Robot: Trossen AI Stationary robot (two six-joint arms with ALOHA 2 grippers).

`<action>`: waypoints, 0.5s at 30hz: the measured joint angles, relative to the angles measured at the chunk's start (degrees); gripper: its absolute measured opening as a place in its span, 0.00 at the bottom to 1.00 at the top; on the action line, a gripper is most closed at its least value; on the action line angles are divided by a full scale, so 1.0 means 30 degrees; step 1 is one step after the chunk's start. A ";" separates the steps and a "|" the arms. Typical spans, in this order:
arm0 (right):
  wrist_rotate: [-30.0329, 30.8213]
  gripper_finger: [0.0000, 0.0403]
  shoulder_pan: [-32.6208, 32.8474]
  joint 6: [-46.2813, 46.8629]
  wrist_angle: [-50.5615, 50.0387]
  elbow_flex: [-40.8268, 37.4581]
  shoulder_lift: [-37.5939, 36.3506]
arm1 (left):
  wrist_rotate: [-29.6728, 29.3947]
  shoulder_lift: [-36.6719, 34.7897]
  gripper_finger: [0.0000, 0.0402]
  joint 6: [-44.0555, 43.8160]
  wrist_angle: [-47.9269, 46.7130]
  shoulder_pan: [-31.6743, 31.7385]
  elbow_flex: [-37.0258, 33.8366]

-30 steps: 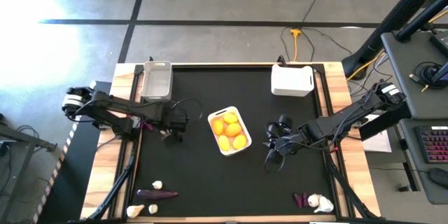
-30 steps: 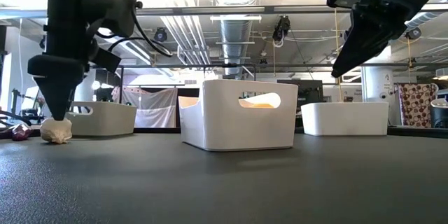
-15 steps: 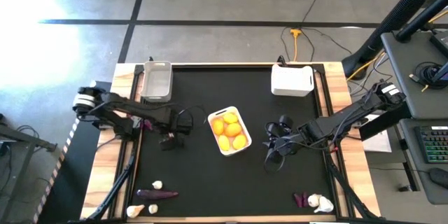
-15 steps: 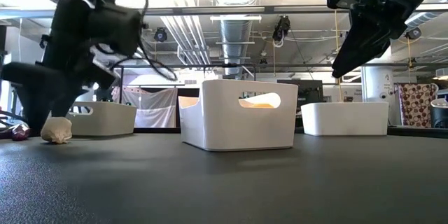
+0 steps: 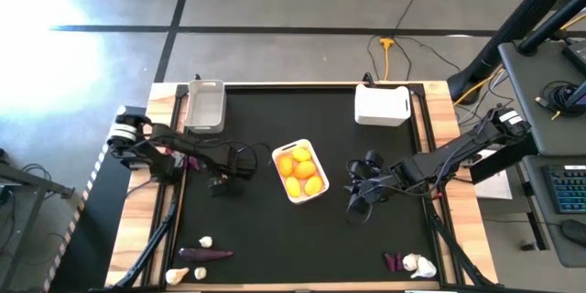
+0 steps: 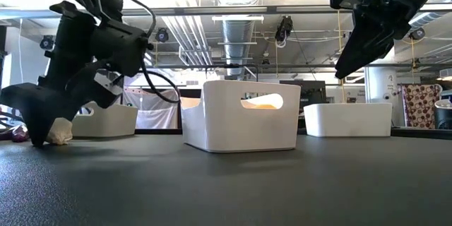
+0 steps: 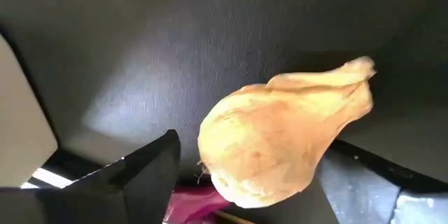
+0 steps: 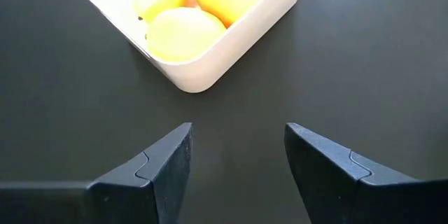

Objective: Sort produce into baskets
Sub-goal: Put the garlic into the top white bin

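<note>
A pale garlic bulb (image 7: 280, 147) lies on the black table between the fingers of my left gripper (image 7: 255, 147), which is open and low over it, left of the centre basket (image 5: 224, 183). In the low view the bulb (image 6: 62, 133) shows beside the dark finger (image 6: 32, 113). A purple piece (image 7: 196, 203) lies just behind the bulb. My right gripper (image 8: 238, 133) hangs open above the table, right of the white basket (image 5: 300, 170) of yellow and orange fruits (image 8: 185, 31). My left gripper comes at the garlic bulb from above, slanting down, with one finger on each side of it. A gap shows at one finger (image 7: 140, 175). At the other finger (image 7: 364, 182) I cannot tell whether it touches the bulb, which rests on the table.
A grey basket (image 5: 204, 105) stands at the far left and a white basket (image 5: 383, 105) at the far right. Garlic bulbs (image 5: 206, 241) and a purple vegetable (image 5: 206, 254) lie near the front left edge. More purple and white pieces (image 5: 410, 262) lie at the front right.
My left gripper has come down onto the table around the garlic bulb, rolling and tipping as it sank. The bulb has stayed where it was.
</note>
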 joint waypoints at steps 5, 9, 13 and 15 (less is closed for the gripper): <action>0.0000 0.54 0.0000 -0.0007 0.0007 0.0000 0.0000 | -0.0429 -0.1161 0.53 -0.0446 0.1363 0.0015 0.0016; 0.0000 0.54 0.0000 -0.0015 0.0014 0.0000 0.0000 | 0.1045 -0.2209 0.32 -0.1011 0.3608 -0.0263 0.0023; 0.0093 0.54 0.0014 -0.0022 0.0022 0.0000 0.0000 | 0.2957 -0.3368 0.19 -0.2425 0.5435 -0.1378 0.0233; 0.0146 0.54 0.0078 -0.0017 0.0039 0.0000 0.0000 | 0.3141 -0.3872 0.17 -0.3474 0.6138 -0.2322 0.0590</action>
